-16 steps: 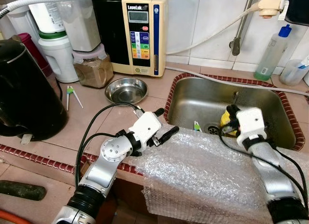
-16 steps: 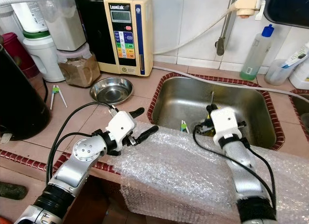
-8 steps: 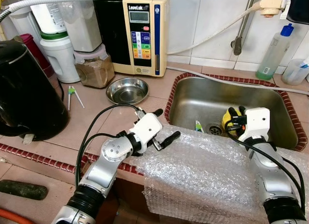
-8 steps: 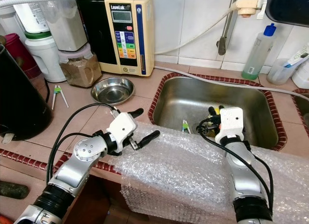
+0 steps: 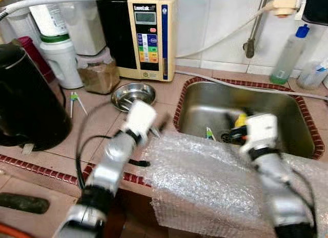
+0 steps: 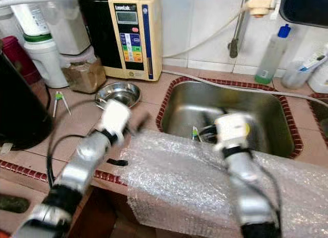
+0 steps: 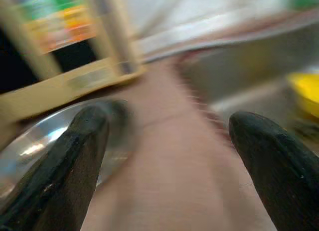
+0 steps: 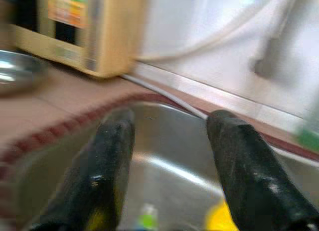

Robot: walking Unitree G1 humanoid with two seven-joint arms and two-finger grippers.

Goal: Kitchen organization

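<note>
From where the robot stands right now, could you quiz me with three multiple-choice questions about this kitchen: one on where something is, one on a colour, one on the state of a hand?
1. Where is the steel bowl?
A. In the sink
B. On the counter in front of the water machine
C. On the bubble wrap

2. What colour is the cap of the bottle by the wall?
A. Blue
B. Red
C. Yellow

3. How do the fingers of the left hand stand?
A. Shut on a spoon
B. Shut on the bowl
C. Open, holding nothing

Answers:
1 B, the bowl sits on the tiled counter left of the sink.
2 A, the cap shows blue in both eye views.
3 C, the left wrist view shows bare counter between the two black fingers.
</note>
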